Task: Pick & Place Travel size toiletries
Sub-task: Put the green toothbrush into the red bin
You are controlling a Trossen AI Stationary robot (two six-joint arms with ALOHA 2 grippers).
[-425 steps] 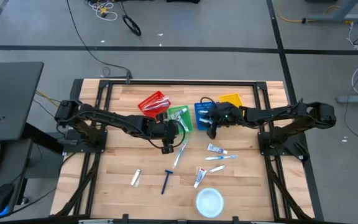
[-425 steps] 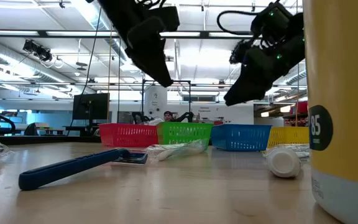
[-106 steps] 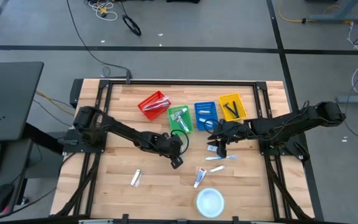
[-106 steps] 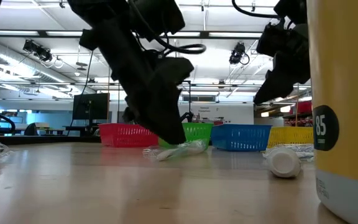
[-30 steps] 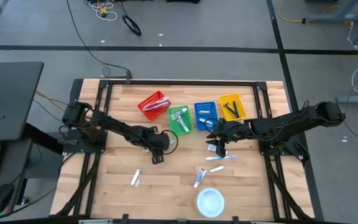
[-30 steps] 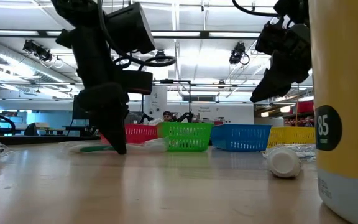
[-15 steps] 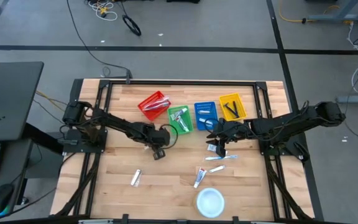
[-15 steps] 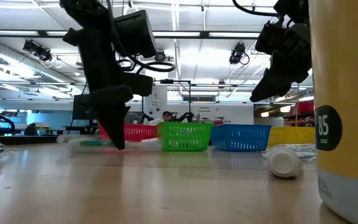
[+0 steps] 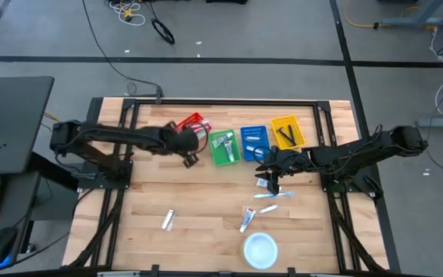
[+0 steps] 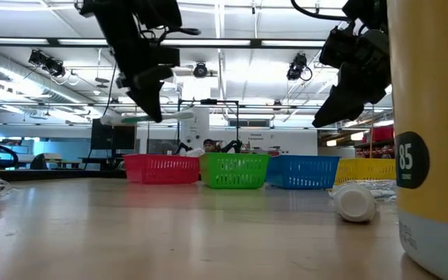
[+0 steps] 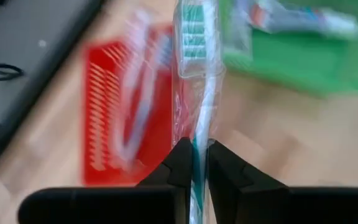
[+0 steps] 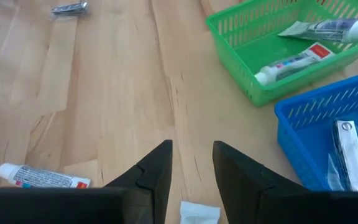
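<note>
High view: the left tool (image 9: 191,160) hangs beside the red basket (image 9: 188,125); the right tool (image 9: 265,178) hovers over a small tube and a toothbrush.
Left wrist view: its fingers pinch a wrapped toothbrush (image 11: 199,93) by that basket's edge.
Right wrist view: the right tool's fingers stand apart, empty, near a tube (image 12: 42,176).

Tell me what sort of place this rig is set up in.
Probably a robotics lab or industrial workspace: the wooden table sits on a grey floor with loose cables, a desk stands beside it, and the low view shows a large hall with ceiling strip lights and monitors.
</note>
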